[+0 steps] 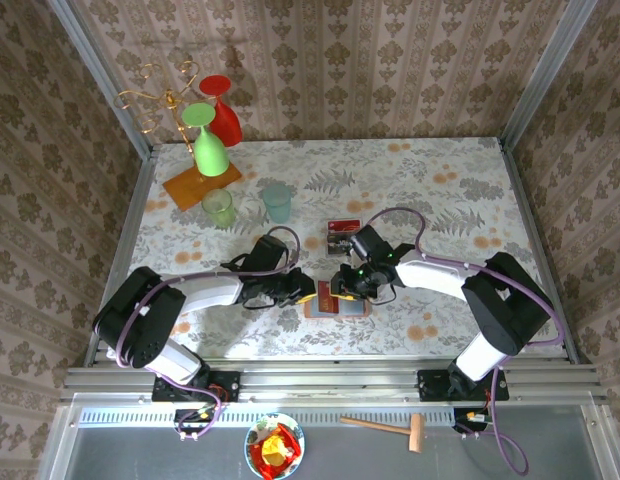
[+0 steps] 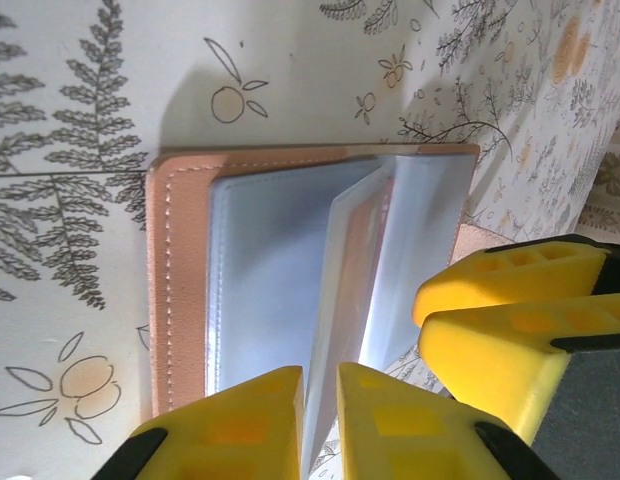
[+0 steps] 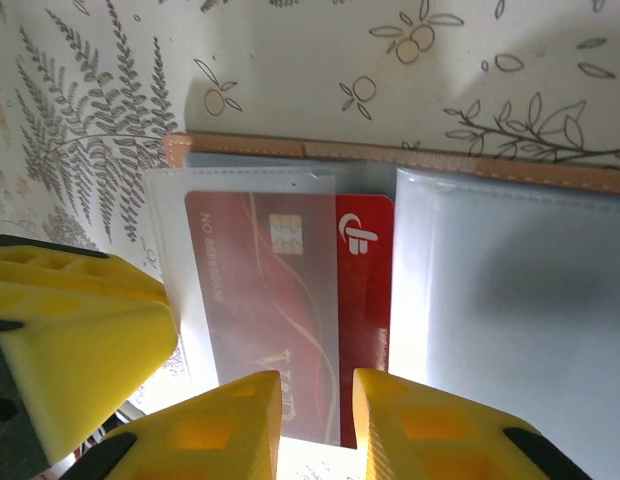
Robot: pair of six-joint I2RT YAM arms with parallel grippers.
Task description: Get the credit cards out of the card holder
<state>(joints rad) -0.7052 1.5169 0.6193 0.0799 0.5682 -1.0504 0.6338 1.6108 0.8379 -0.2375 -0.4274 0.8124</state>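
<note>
Red credit card (image 3: 280,310): chip, white logo, print unreadable | right hand (image 3: 317,400) part open at it | left hand (image 2: 320,395) pinching clear sleeve (image 2: 350,280) of card holder (image 2: 180,260)

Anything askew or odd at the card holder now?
Nothing spilled or damaged. The red card sits partway out of its clear sleeve in the card holder, at the right end effector; the left end effector holds a sleeve page raised. Another card lies on the table.

Both arms reach inward; left pincer (image 2: 320,385) nearly closed (seemingly pinching), right pincer part open
</note>
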